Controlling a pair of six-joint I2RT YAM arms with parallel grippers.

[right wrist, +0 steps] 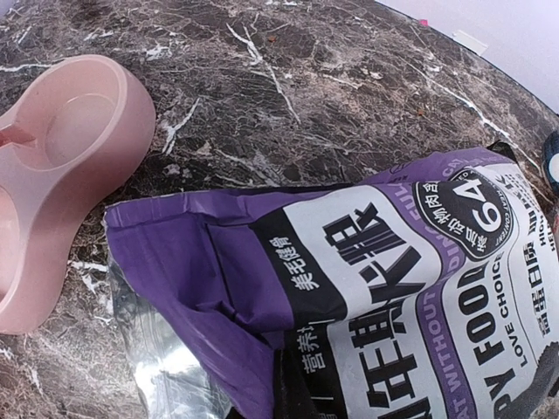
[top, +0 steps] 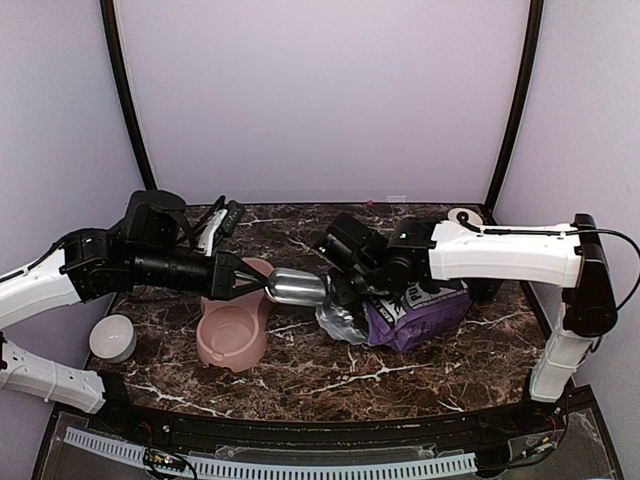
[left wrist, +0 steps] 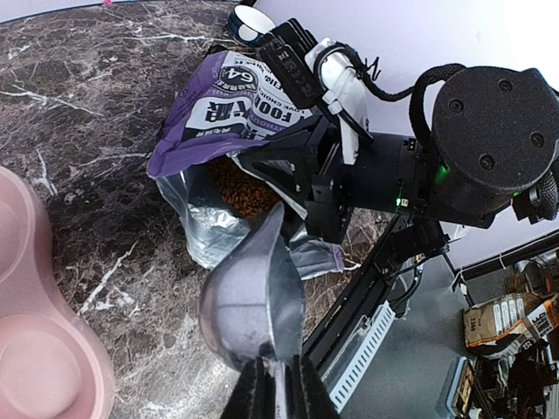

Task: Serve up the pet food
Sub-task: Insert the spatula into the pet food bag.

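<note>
My left gripper [top: 252,283] is shut on the handle of a shiny metal scoop [top: 296,288], held level above the table between the pink double bowl [top: 233,335] and the purple-and-white bag [top: 425,308]. In the left wrist view the fingers [left wrist: 253,393] clamp the handle and the scoop [left wrist: 249,292] points at the bag's open mouth, where reddish-brown pet food [left wrist: 244,188] shows inside. No kibble shows in the scoop. My right gripper [top: 342,294] is shut on the bag's upper lip and holds the mouth open. In the right wrist view the bag [right wrist: 393,262] fills the lower right of the frame.
A small white bowl [top: 113,338] stands at the left edge of the table. A roll of tape [top: 463,216] lies at the back right. The pink bowl's two wells [right wrist: 61,166] look empty. The bag's silver lining [left wrist: 205,231] spreads onto the marble.
</note>
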